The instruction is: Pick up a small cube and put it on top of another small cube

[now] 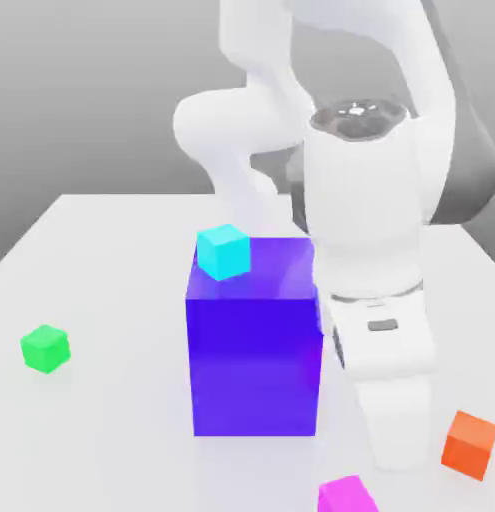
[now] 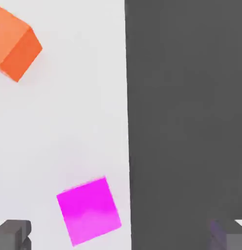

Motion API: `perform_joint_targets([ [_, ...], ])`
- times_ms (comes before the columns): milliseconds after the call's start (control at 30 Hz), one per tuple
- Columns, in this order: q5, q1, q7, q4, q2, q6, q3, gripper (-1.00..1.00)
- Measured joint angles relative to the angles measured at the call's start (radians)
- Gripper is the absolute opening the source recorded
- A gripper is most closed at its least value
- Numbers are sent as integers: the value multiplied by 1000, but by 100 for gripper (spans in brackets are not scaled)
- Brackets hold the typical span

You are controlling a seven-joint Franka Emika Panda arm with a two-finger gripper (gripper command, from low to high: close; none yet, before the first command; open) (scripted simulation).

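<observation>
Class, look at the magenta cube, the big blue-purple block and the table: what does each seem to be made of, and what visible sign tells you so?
Magenta cube: looks like smooth matte plastic, evenly coloured with no grain or gloss.
Big blue-purple block: perhaps plastic, flat colour with a soft sheen on its front face.
Table: plain white, smooth, faintly glossy, showing pale tinted reflections by the cubes.
All are simulator renders, so materials stay open.

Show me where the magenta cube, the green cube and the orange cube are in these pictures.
magenta cube (image 2: 89, 210), hand view, middle of its top face.
green cube (image 1: 45, 349), exterior view, centre of the cube, near the table's edge on the exterior view's left.
orange cube (image 1: 470, 443), exterior view, middle of its front face.
</observation>
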Motion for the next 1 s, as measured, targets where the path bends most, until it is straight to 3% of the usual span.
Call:
perform_joint_targets([
  [167, -86, 6, -112, -7, 97, 59, 5, 0],
  [300, -50, -32, -166, 21, 236, 164, 55, 0],
  [333, -57, -39, -170, 26, 252, 115, 63, -100],
  [533, -68, -45, -158, 30, 257, 70, 69, -100],
  [567, -65, -44, -159, 26, 250, 120, 68, -100],
  [700, -110, -17, -128, -5, 126, 77, 26, -100],
  [1000, -182, -237, -492, -124, -29, 38, -109, -100],
])
